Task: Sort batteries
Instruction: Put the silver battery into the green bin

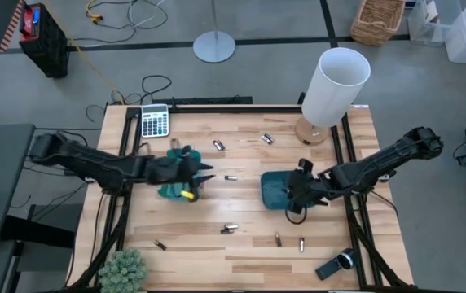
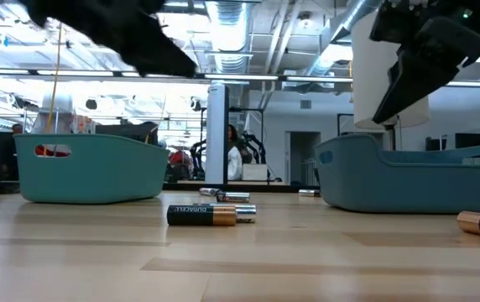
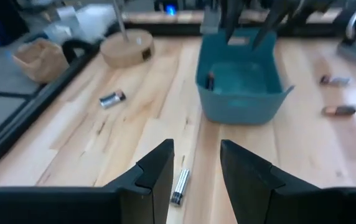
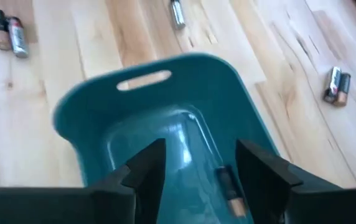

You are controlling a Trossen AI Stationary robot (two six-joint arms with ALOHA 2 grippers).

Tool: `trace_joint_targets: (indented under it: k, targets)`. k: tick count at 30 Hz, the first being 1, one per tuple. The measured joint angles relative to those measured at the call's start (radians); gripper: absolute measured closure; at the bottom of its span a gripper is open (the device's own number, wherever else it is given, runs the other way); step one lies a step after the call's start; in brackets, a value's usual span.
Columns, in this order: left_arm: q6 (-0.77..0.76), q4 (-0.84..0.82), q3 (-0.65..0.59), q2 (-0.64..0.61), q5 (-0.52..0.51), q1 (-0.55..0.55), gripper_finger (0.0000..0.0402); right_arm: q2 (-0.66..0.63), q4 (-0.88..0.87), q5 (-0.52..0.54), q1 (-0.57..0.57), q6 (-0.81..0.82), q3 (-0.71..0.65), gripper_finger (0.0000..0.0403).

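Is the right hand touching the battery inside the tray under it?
Apart. In the right wrist view the right hand is open above the teal tray, and the dark battery lies on the tray floor, clear of both fingers.

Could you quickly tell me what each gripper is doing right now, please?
Left gripper: open, empty, above a silvery battery.
Right gripper: open, empty, over the teal tray.

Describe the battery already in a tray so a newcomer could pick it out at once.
Find the teal tray beside the tall white lamp, under the right hand. One dark, copper-ended battery lies inside it; every other battery nearby lies on bare wood.
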Motion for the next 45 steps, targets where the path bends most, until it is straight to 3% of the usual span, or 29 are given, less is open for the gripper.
trace_joint_targets:
  k: [3, 9, 20, 28, 41, 45]
  targets:
    - [0.033, -0.074, 0.095, 0.119, 0.054, 0.052, 0.0274, 0.0, 0.022, 0.03, 0.017, -0.014, 0.0, 0.0194]
    - [0.104, -0.269, 0.267, 0.323, 0.064, 0.115, 0.0274, 0.0, 0.041, 0.049, 0.05, -0.014, 0.0, 0.0196]
    - [0.156, -0.364, 0.456, 0.614, 0.19, 0.175, 0.0274, 0.0, 0.047, 0.056, 0.077, 0.025, 0.0, 0.0196]
    - [0.146, -0.385, 0.477, 0.689, 0.27, 0.2, 0.0274, 0.0, 0.054, 0.063, 0.084, 0.025, 0.0, 0.0196]
    - [0.131, -0.424, 0.48, 0.74, 0.297, 0.199, 0.0274, -0.001, 0.058, 0.071, 0.081, 0.024, 0.0, 0.0196]
    - [0.132, -0.425, 0.481, 0.751, 0.293, 0.198, 0.0299, -0.001, 0.059, 0.071, 0.081, 0.025, 0.0, 0.0196]
